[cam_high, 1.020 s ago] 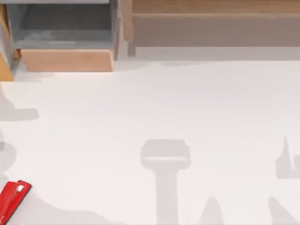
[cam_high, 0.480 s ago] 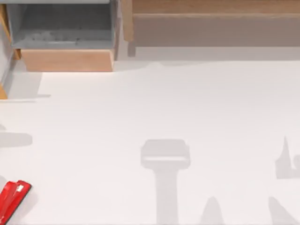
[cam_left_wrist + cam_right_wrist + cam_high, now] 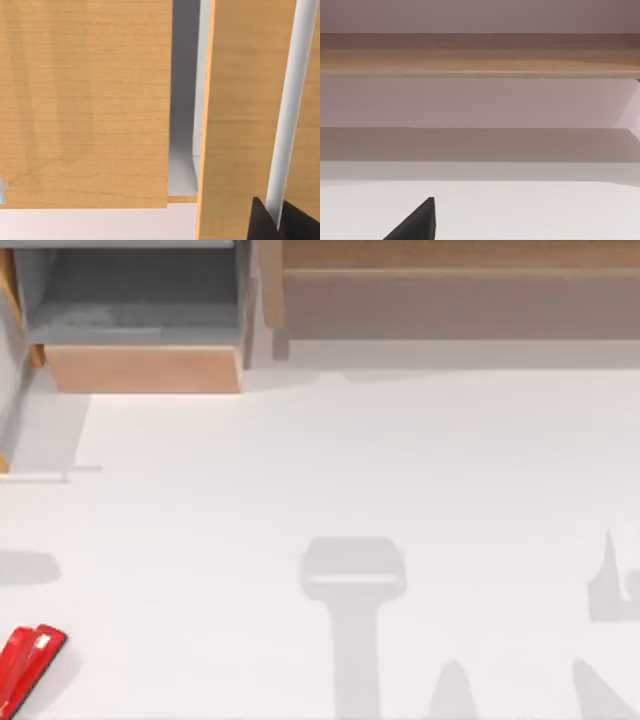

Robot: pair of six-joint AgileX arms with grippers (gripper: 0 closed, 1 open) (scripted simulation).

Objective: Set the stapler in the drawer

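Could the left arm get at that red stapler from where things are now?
Probably yes. The stapler lies alone on bare table at the near left edge, nothing over or beside it; the open drawer sits a little way behind.

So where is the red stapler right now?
In the top view, the stapler lies on the white table at the near left corner, in front of the open drawer at the left edge.

A rendered simulation workspace rather than a real room: a plain white table carries flat-shaded furniture, a tan-fronted compartment with grey walls and a long wooden shelf, under even, artificial lighting.
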